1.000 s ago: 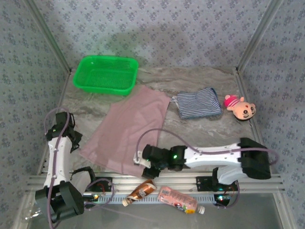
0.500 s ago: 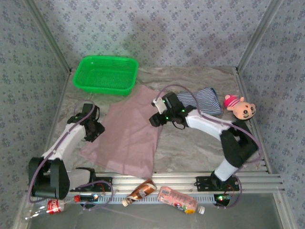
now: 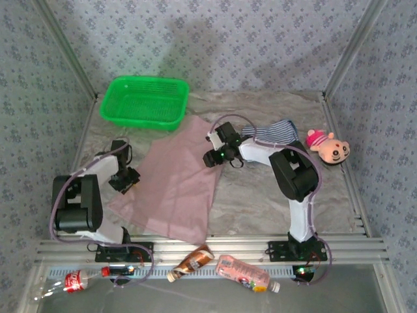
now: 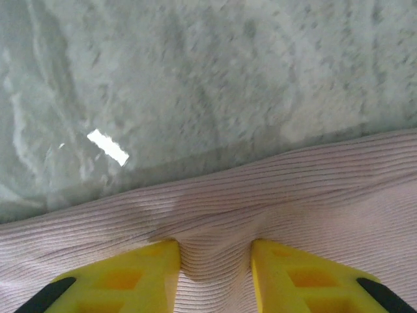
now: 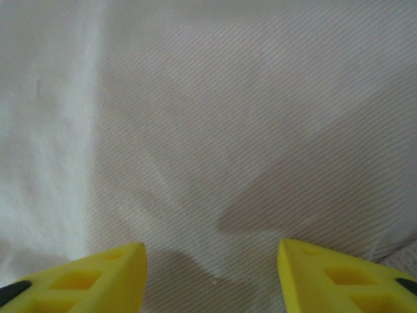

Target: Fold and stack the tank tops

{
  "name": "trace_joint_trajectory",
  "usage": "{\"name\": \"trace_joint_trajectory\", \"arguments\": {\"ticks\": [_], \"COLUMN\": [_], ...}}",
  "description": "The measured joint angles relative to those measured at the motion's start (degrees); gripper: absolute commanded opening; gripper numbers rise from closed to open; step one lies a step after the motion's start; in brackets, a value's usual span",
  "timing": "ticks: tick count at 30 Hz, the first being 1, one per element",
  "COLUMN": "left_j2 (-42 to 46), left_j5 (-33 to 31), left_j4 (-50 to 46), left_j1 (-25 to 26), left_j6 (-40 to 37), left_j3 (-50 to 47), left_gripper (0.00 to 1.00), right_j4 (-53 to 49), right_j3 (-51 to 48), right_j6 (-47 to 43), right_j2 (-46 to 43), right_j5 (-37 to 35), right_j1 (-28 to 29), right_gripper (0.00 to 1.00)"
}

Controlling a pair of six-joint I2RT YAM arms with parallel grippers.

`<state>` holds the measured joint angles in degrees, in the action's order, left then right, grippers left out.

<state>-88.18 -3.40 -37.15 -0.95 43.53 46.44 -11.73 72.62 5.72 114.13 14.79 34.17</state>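
Observation:
A dusty pink tank top [image 3: 176, 186] lies spread flat at the centre-left of the table. My left gripper [image 3: 124, 177] sits at its left edge. In the left wrist view the yellow fingers [image 4: 146, 270] stand apart with a raised fold of the ribbed pink fabric [image 4: 273, 195] between them, so the left gripper [image 4: 215, 254] is part open. My right gripper [image 3: 215, 156] hovers at the top's right edge. Its fingers [image 5: 111, 270] stand wide apart over flat pink cloth [image 5: 228, 117], so the right gripper [image 5: 212, 251] is open. A folded navy-and-white striped tank top [image 3: 277, 130] lies at the back right, partly behind the right arm.
A green basket [image 3: 144, 101] stands at the back left. A pink plush toy [image 3: 329, 147] lies at the far right. Bottles [image 3: 241, 272] lie along the front rail. Bare marble table [image 3: 260, 195] shows right of the pink top.
The right arm swung from the front edge up to the pink top's right edge. The left gripper came inward and down onto the top's left edge and stayed part open around a fold.

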Motion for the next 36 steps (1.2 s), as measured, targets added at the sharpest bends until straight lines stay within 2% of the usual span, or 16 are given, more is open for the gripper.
{"name": "trace_joint_trajectory", "arguments": {"ticks": [9, 15, 23, 29, 33, 36], "left_j2": [-8.9, -16.2, -23.5, -23.6, -19.6, -12.5], "left_j5": [-0.3, -5.0, -9.1, -8.6, -7.2, -4.1], "left_j4": [-2.5, -3.5, -4.2, -6.3, -10.1, -12.9], "left_j1": [-3.5, -4.2, -4.7, -4.1, -2.5, -0.7], "left_j6": [-9.6, -17.3, -25.2, -28.6, -28.4, -25.8], "left_j3": [9.6, 18.9, 29.6, 33.6, 34.5, 31.9], "left_gripper": [0.35, 0.36, 0.41, 0.47, 0.49, 0.49], "right_j4": [2.0, 2.3, -1.8, -4.2, -5.5, -5.9], "right_j3": [-3.4, -5.4, -7.8, -6.4, -1.5, 2.4], "right_j6": [6.2, 12.8, 15.9, 12.2, 8.2, 5.5], "right_j2": [-1.9, -3.8, -8.7, -13.0, -9.5, -5.2], "right_j5": [-2.1, -2.3, -1.5, -2.0, -2.4, -2.5], "right_j1": [4.1, 8.6, 7.5, 2.3, -0.3, -1.5], "right_gripper": [0.57, 0.57, 0.58, 0.57, 0.57, 0.55]}}
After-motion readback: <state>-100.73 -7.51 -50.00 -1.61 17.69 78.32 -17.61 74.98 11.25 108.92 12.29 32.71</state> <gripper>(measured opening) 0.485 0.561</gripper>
